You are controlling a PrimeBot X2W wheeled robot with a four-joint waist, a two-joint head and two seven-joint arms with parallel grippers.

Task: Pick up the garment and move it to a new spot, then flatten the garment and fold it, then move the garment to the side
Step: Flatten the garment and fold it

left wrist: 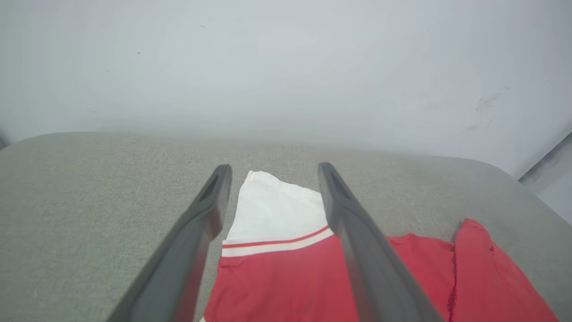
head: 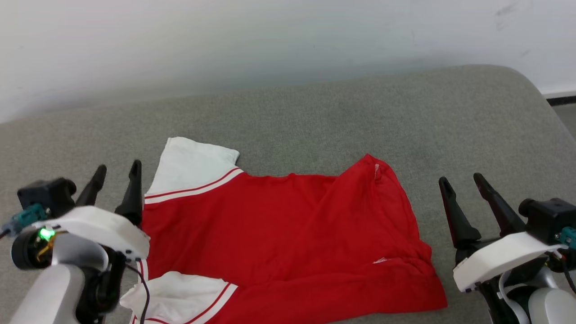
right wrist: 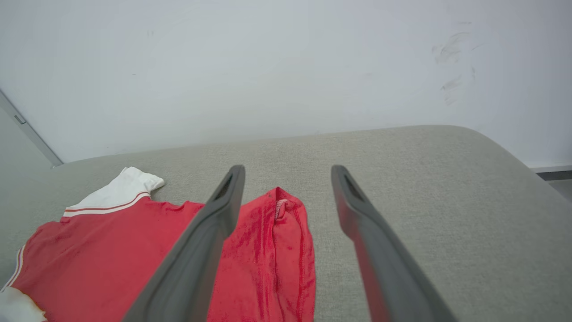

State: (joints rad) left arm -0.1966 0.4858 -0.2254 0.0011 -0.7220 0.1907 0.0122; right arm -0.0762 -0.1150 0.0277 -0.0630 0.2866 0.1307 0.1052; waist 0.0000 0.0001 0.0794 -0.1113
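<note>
The left tool (head: 118, 165) is spread wide and empty, just beside the thin red, white-sleeved jersey (head: 279, 234). It lies wrinkly on the soft grey cloth cushion (head: 315, 117), white striped panels at its left. The right tool (head: 461, 178), near its right edge, is spread and empty too. A plain white wall (head: 225, 40) stands behind.

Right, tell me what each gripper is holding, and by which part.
Nothing is held: left gripper and right gripper both stand open, and the bright red, white-sleeved thin-fabric jersey lies loose on the grey cushion.
</note>
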